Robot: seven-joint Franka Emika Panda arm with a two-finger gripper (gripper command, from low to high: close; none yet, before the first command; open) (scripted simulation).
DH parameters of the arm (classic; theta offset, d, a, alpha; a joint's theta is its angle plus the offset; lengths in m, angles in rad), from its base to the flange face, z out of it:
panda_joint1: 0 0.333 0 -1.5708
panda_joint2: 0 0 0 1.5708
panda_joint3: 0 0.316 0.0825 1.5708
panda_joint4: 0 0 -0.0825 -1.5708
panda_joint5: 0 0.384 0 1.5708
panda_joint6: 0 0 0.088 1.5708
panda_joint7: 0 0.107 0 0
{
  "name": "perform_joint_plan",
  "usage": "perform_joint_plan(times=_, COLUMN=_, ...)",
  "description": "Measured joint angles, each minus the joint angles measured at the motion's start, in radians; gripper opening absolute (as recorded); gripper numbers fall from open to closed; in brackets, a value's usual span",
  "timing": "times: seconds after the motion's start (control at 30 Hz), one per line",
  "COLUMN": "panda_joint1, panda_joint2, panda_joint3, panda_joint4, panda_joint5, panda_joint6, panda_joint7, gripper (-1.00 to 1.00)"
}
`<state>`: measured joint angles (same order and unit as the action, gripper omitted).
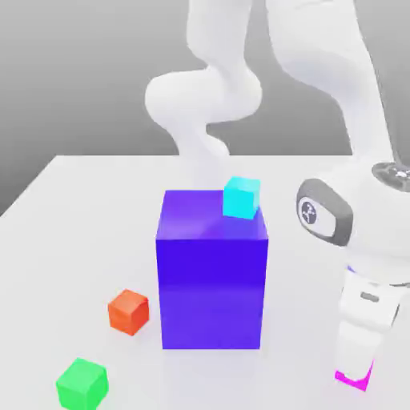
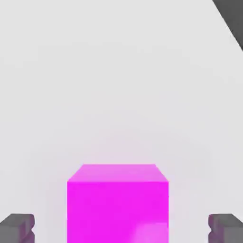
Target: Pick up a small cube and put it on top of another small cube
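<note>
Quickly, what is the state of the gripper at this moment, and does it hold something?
Gripper: open, its fingers on either side of the small magenta cube, with gaps between; not holding it.

around the block (image 1: 212,292) in my exterior view, i see the first cube (image 1: 241,198) on top toward three, second cube (image 1: 128,312) at eight, third cube (image 1: 82,385) past it, fourth cube (image 1: 364,379) at four o'clock.
</note>
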<state>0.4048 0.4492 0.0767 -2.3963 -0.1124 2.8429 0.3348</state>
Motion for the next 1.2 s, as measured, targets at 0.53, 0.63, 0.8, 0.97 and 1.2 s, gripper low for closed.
perform_joint_plan(times=0.53, panda_joint1=-0.168, panda_joint2=-0.2, panda_joint3=-0.094, panda_joint4=-0.026, panda_joint5=0.099, panda_joint6=-0.177, panda_joint7=-0.026, gripper=-1.0)
perform_joint_plan(times=0.63, panda_joint1=-0.248, panda_joint2=-0.223, panda_joint3=-0.163, panda_joint4=-0.026, panda_joint5=0.13, panda_joint6=-0.2, panda_joint7=-0.024, gripper=-1.0)
perform_joint_plan(times=0.8, panda_joint1=-0.382, panda_joint2=-0.243, panda_joint3=-0.278, panda_joint4=-0.024, panda_joint5=0.185, panda_joint6=-0.225, panda_joint7=-0.022, gripper=-1.0)
perform_joint_plan(times=0.97, panda_joint1=-0.499, panda_joint2=-0.11, panda_joint3=-0.302, panda_joint4=0.02, panda_joint5=0.29, panda_joint6=-0.143, panda_joint7=-0.068, gripper=1.0)
perform_joint_plan(times=1.2, panda_joint1=-0.502, panda_joint2=-0.131, panda_joint3=-0.316, panda_joint4=0.023, panda_joint5=0.28, panda_joint6=-0.164, panda_joint7=-0.058, gripper=1.0)
